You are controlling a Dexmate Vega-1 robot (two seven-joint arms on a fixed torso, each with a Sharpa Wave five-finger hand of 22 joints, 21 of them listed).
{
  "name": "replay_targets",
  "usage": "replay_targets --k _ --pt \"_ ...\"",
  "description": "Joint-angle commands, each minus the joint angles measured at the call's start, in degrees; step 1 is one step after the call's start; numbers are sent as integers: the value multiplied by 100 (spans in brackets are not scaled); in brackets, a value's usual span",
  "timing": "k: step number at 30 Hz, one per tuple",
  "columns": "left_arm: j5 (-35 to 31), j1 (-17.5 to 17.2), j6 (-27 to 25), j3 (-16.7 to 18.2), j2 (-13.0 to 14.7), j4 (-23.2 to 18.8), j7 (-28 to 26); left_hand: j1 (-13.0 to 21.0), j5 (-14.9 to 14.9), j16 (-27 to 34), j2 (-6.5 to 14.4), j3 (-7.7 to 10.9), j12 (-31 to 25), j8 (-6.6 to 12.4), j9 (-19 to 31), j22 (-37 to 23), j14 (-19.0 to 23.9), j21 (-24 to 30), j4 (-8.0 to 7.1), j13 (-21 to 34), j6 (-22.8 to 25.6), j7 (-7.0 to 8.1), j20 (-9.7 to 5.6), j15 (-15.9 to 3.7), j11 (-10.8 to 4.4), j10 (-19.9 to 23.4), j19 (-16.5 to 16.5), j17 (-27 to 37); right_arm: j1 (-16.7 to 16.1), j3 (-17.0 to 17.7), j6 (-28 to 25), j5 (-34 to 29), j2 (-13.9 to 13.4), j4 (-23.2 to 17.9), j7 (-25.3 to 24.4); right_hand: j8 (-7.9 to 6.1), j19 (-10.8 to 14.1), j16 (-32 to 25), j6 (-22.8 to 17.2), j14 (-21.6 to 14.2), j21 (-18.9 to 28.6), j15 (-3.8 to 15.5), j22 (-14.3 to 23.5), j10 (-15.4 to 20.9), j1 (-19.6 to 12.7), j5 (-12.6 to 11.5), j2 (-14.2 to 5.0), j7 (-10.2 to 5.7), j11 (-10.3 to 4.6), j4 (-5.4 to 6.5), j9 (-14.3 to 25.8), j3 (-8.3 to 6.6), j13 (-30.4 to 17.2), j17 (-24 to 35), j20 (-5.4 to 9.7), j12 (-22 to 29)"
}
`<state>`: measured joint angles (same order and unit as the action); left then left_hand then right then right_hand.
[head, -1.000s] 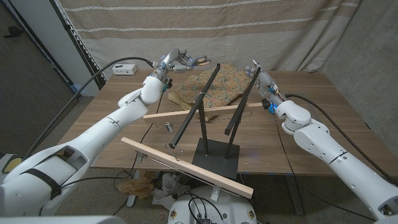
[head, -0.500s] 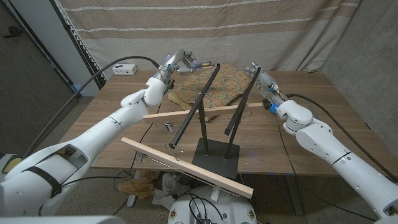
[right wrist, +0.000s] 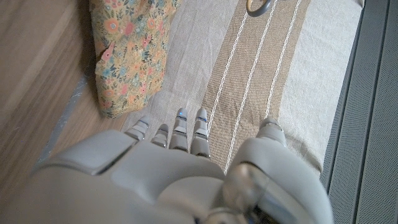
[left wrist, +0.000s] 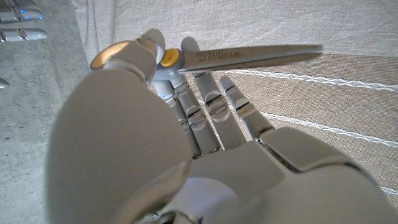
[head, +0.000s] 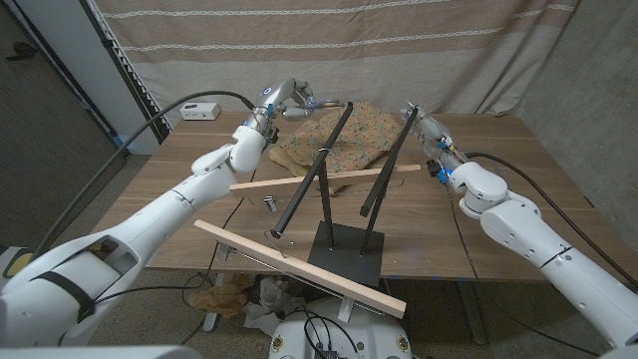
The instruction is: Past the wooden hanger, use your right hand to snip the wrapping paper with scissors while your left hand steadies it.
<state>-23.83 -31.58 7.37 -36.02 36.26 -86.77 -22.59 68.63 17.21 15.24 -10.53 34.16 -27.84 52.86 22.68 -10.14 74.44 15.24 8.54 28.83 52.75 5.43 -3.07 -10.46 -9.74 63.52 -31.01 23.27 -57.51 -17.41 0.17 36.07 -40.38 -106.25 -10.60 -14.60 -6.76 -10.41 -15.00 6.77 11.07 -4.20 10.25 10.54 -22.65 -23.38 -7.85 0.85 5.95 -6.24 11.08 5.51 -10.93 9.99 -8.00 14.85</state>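
Little of the task looks done so far. The scissors [left wrist: 205, 57] are in the left hand [head: 282, 97], not the right: the left wrist view shows a yellow-rimmed handle loop hooked on the fingers [left wrist: 211, 102] with the closed blades running out past the fingertips, so that hand is clamped on the tool. In the head view this hand is raised at the far edge of the table [head: 498, 214], just beside the near corner of the wrapping paper [head: 344, 135], which lies crumpled on the wood beyond the wooden hanger [head: 324, 178] and the black stand.

The right hand [head: 417, 121] is lifted on the other side of the paper, close to its edge but apart from it. From the right wrist view its fingers [right wrist: 180, 134] look straight and slightly spread with nothing between them, so it holds nothing; the floral sheet sits just ahead and to one side of those fingertips, with the striped curtain behind.

As I judge it, the roles are reversed against what the task asks. What is left: the scissors must get into the right hand, by a hand-over above the paper or by being set down within reach; the left hand must then press on the sheet; and the cut itself has not begun, since the visible paper edge shows no snip that I can make out.
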Motion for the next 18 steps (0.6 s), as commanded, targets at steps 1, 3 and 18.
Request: replay_targets --k 1,3,18 --pt "-54 -35 -76 157 202 -393 277 171 347 546 213 -113 -199 99 487 -361 0 273 -152 78 194 13 -278 -316 -40 -12 165 355 -86 88 -87 22 -100 -153 -68 20 30 -7 29 13 43 -31 14 9 -74 12 -20 -3 15 -23 27 -51 -18 25 -16 -11" --pt "-162 -13 -118 157 250 -472 315 198 353 544 190 -117 -220 113 490 -334 3 273 -133 76 227 -15 -281 -322 -81 30 148 360 -68 77 -97 24 -105 -148 -39 26 26 -4 37 22 41 -26 15 7 -85 16 -22 -4 21 -28 28 -57 -18 25 -18 -12" --pt "-568 97 -328 187 368 -747 517 282 800 1317 481 -741 -945 -87 555 -895 -434 875 -391 341 91 -168 -99 -185 335 -634 698 582 -50 83 -155 54 -120 -123 -29 79 9 6 133 54 33 -23 16 -29 -134 46 -10 15 29 -50 29 -76 -18 27 -22 -30"
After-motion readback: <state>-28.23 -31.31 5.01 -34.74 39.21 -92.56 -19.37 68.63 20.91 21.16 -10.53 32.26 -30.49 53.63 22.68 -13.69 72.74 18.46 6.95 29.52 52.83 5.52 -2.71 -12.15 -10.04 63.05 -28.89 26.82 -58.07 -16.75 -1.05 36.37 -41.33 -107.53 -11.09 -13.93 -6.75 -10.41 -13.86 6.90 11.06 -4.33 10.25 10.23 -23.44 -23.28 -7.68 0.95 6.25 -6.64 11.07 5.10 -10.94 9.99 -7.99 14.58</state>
